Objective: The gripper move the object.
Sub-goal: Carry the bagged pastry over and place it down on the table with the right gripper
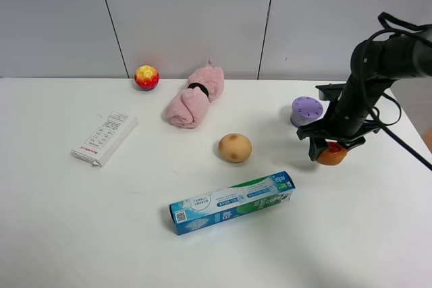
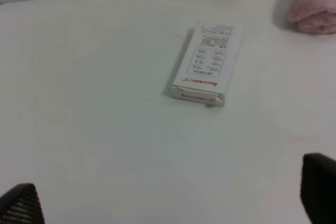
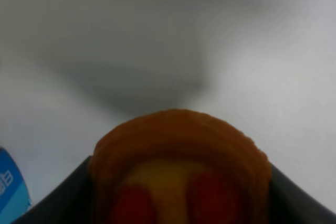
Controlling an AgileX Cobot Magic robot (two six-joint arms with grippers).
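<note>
The orange-brown tart [image 1: 333,155] with a fluted crust sits between the fingers of my right gripper [image 1: 331,146], at the right of the table. The right wrist view shows the tart [image 3: 178,156] close up, its yellow top with red dots facing the camera and a black finger [image 3: 63,198] against each side. The right gripper [image 3: 178,192] is shut on it. My left gripper [image 2: 170,198] is open and empty, with only its two fingertips [image 2: 21,203] showing above bare table. The left arm is out of the exterior high view.
A purple round container [image 1: 307,110] stands just left of the right gripper. A blue-green box [image 1: 233,202], a tan ball [image 1: 235,148], a pink rolled towel [image 1: 196,96], a red-and-yellow ball [image 1: 146,77] and a white box [image 1: 105,137] lie on the white table [image 1: 67,234].
</note>
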